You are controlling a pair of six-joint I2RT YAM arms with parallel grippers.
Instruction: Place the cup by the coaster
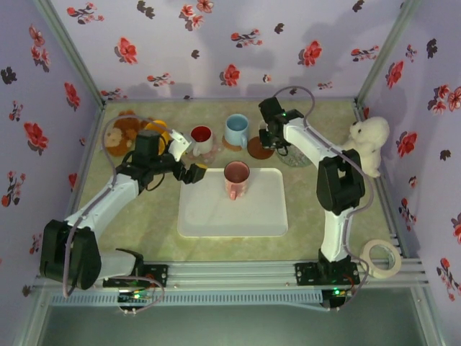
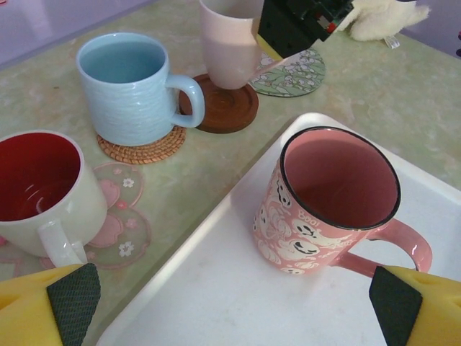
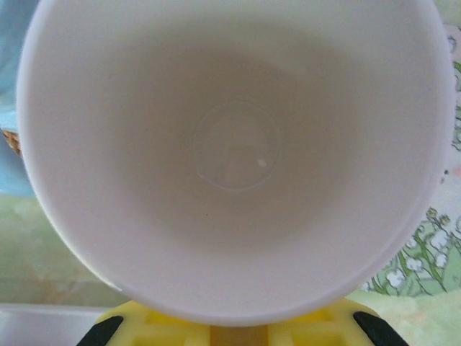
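The pale cup [image 2: 227, 47] is at the far side of the table. It is on the brown coaster [image 2: 223, 112] or just over it; I cannot tell if they touch. The right gripper [image 1: 271, 137] is at the cup's rim. The right wrist view looks down into the cup. The two black pads [image 3: 101, 334] sit close together at the cup's edge. They squeeze the cup.

Just left of the brown coaster is a blue cup [image 2: 126, 86] on a woven coaster [image 2: 144, 150]. Left of that is a white cup [image 2: 50, 191], red inside, on a see-through coaster [image 2: 122, 227]. Just right of the brown coaster lies a flower coaster [image 2: 295, 72].

The left gripper [image 2: 234, 299] is released. Its fingers are far apart and hold nothing. It hovers at the far left corner of the white tray [image 2: 180, 303]. A pink cup [image 2: 328, 202] stands upright on the tray, close to the far edge.

A white toy [image 1: 369, 140] sits at the far right. A tape roll [image 1: 382, 258] lies at the near right.
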